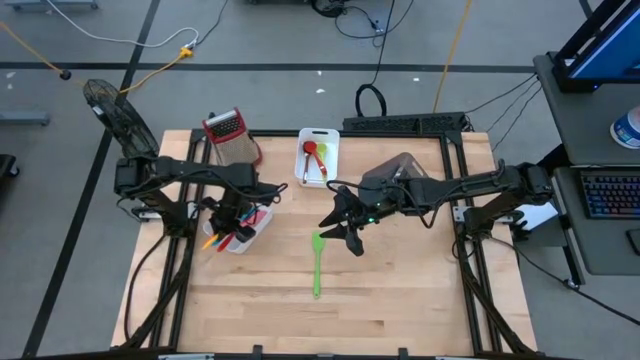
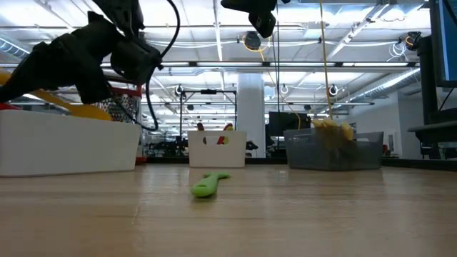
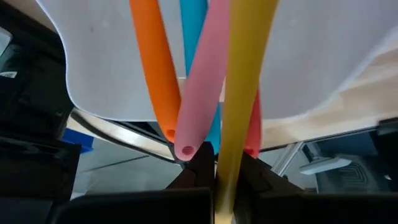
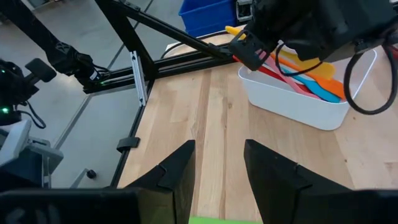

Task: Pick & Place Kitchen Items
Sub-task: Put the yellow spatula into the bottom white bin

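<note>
My left gripper (image 1: 228, 215) slants down over a white bin (image 1: 245, 240) at the table's left, shut on a yellow utensil (image 3: 245, 74). Orange (image 3: 155, 68), pink (image 3: 202, 93), blue (image 3: 194, 25) and red (image 3: 252, 127) handles lie in that bin. A green spatula (image 1: 317, 262) lies flat on the wood at mid-table. My right gripper (image 1: 342, 232) hangs open above the spatula's far end, with nothing between its fingers (image 4: 180, 171). My left gripper pinches the yellow utensil's handle (image 3: 225, 168) between its two fingers (image 3: 196, 171). The fingers slant downward from the table's left side, and the handle runs along them. The utensil reaches out over the white bin, above the other handles.
A metal grater with a red handle (image 1: 228, 132) stands at the far left. A second white bin (image 1: 318, 157) at the far middle holds a red and a green item. A grey bin (image 2: 335, 150) shows in the low view. Bare wood spans the near half of the table.
</note>
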